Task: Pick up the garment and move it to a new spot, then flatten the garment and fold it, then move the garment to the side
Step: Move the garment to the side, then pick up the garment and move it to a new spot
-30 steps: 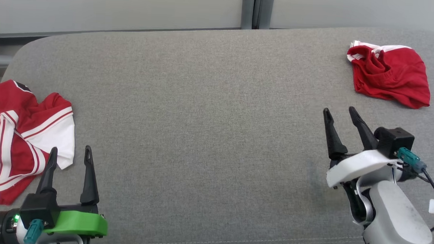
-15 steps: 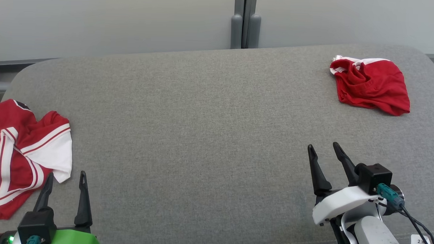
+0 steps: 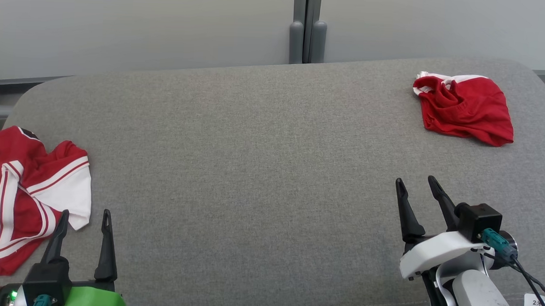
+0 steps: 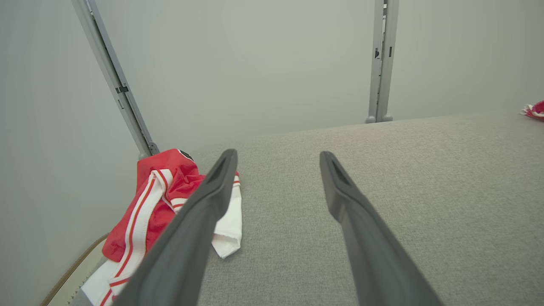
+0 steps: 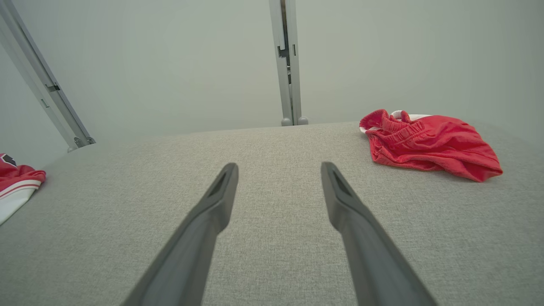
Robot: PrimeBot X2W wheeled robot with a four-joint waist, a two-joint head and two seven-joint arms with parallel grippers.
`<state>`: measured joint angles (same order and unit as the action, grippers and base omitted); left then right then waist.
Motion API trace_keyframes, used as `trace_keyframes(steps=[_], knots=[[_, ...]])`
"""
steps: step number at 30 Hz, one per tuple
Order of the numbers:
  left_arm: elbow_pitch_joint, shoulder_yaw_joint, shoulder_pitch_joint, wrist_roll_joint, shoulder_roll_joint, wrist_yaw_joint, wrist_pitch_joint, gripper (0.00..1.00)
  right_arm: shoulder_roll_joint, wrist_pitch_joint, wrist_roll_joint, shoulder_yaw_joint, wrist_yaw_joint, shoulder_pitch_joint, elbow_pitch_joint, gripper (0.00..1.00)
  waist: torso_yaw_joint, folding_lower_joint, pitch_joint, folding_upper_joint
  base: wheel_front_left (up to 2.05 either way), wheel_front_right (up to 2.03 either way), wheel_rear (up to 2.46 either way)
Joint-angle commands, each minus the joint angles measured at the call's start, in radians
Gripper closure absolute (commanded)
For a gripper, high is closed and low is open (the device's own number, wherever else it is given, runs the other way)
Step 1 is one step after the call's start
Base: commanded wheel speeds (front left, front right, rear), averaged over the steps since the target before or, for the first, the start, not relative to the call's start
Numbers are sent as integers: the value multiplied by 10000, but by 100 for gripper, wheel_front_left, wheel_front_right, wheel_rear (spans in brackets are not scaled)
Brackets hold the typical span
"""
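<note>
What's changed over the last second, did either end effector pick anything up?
Mostly the camera moved: the head view has tilted up, so everything sits lower in it. Nothing was taken hold of or let go. The left end effector and right end effector stay open and empty over the grey surface. The red and white shirt and the red shorts lie crumpled where they were.

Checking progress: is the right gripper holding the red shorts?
No, the right gripper is open and empty, with the shorts lying well clear of it.
</note>
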<state>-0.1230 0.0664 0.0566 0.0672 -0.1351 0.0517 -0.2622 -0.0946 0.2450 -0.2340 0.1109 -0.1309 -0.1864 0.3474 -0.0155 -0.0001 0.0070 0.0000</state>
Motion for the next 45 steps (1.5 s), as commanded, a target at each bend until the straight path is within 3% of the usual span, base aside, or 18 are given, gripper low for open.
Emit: trace_keyframes(steps=[1, 13, 36, 45], knots=[[61, 3, 146, -67, -66, -48, -20, 0, 1, -23, 45, -16, 4, 174, -47, 0, 16, 1, 12, 0, 0, 0, 0], [101, 45, 87, -27, -153, -340, 25, 0, -19, -85, -82, 1, 4, 248, -31, 0, 664, 1, 58, 0, 0, 0, 0], [188, 200, 479, 297, -263, -688, 211, 0, -44, -150, -310, 470, 4, 350, 244, 0, 3649, 1, -124, 0, 0, 0, 0], [192, 196, 539, 368, -331, -781, 206, 0, -29, -108, -387, 670, 4, 248, 319, 0, 4456, 1, -125, 0, 0, 0, 0]])
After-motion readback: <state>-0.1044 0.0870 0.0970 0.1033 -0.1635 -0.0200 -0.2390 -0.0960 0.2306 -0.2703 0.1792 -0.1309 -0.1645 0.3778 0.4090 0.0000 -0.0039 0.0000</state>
